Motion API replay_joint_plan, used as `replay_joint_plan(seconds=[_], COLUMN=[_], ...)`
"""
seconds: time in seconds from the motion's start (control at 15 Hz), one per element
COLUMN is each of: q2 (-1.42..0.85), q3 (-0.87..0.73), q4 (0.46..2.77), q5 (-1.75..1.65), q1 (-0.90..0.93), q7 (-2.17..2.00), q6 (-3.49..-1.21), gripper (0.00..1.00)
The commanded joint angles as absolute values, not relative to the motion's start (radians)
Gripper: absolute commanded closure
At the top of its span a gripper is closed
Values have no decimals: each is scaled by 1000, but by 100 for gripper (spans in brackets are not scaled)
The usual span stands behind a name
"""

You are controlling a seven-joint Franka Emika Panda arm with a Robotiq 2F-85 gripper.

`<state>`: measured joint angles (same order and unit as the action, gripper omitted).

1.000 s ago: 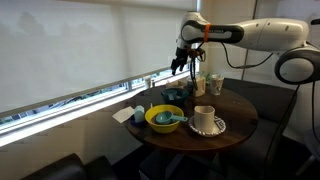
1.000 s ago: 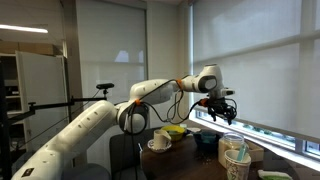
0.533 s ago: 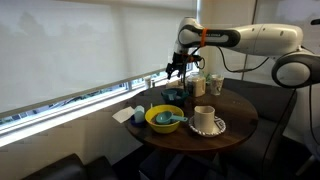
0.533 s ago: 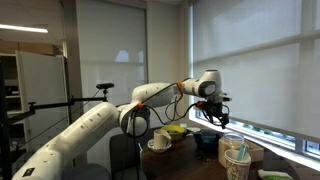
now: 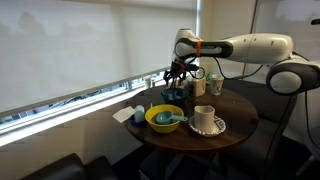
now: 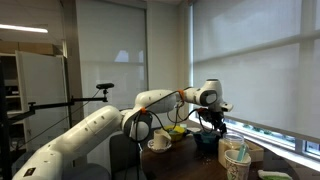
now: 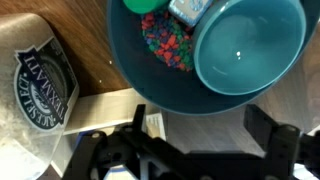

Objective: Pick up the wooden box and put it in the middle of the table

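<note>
- A dark teal bowl (image 7: 160, 60), with a lighter bowl (image 7: 250, 45) nested in it, sits right beside the wooden box (image 7: 100, 105); a printed jar (image 7: 35, 85) flanks it.
- The gripper (image 7: 200, 130) hangs over the box's end, jaws apart and empty.
- The box lies flat on the table (image 7: 95, 45), window side, its long axis running finger to finger.

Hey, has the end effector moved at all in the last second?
Yes. The end effector has dropped lower, closing on the dark teal bowl and the table, which both stayed put.
</note>
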<state>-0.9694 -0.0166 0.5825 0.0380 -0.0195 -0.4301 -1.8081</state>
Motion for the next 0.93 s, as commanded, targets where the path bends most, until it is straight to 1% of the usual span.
replay_joint_plan(seconds=[0.0,0.27,0.87], q2=[-1006,-1029,-1102], q3=[-58,-90,-111], q4=[513,499,489], q5=[-1,-67,-110], q1=[-13,11,53], q7=[-475,-407,-409], q6=[-1887,-1958,-2038], gripper=[0,0,0])
